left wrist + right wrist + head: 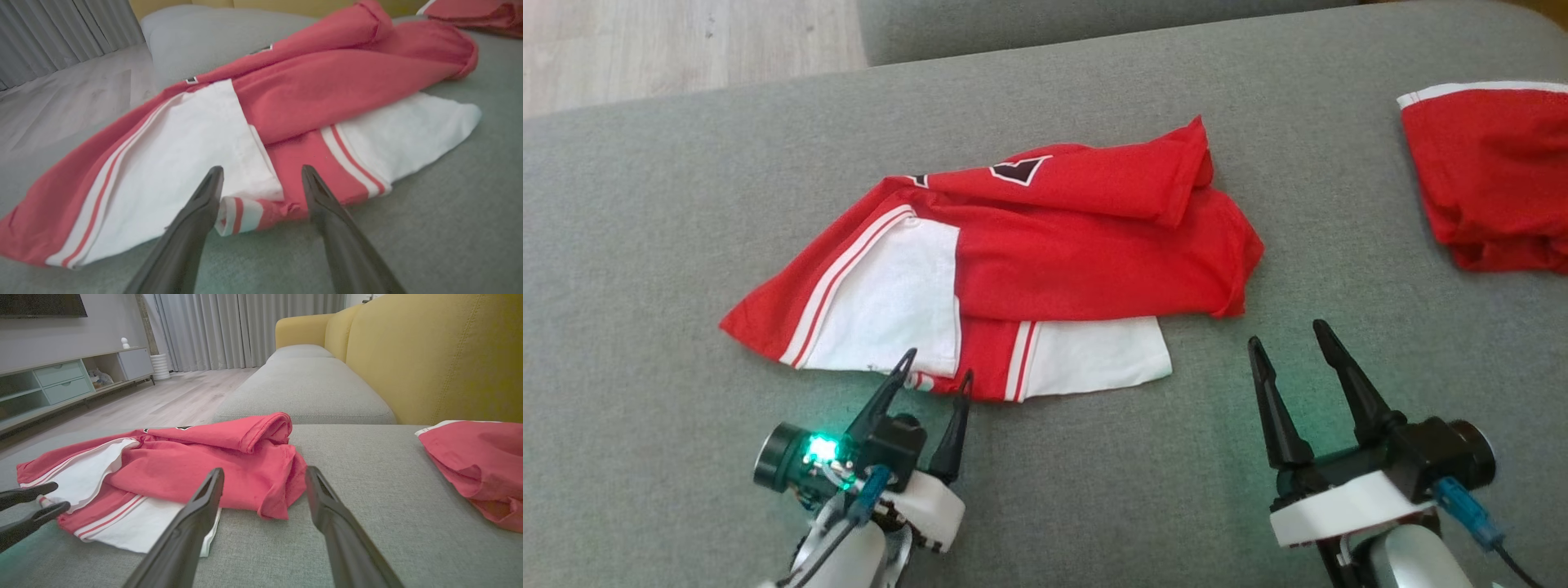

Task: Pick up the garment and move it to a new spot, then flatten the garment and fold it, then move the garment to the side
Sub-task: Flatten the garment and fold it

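A red and white garment [1045,261] with striped trim lies crumpled in the middle of the grey cushion [645,245]. My left gripper [935,366] stands open at the garment's near edge, its fingertips on either side of a striped hem. In the left wrist view that hem of the garment [245,134] lies between the open fingers of the left gripper [261,173]. To the right of the garment my right gripper [1286,336] is open over bare cushion. The right wrist view shows the garment [184,469] just beyond the open right gripper [264,473], and the left gripper [55,497] at its left edge.
A second red garment [1490,171] with white trim lies at the cushion's far right [478,465]. A yellow sofa back [441,355] rises behind it. Another grey cushion [302,392] lies beyond, and wooden floor [670,41] runs past the far edge.
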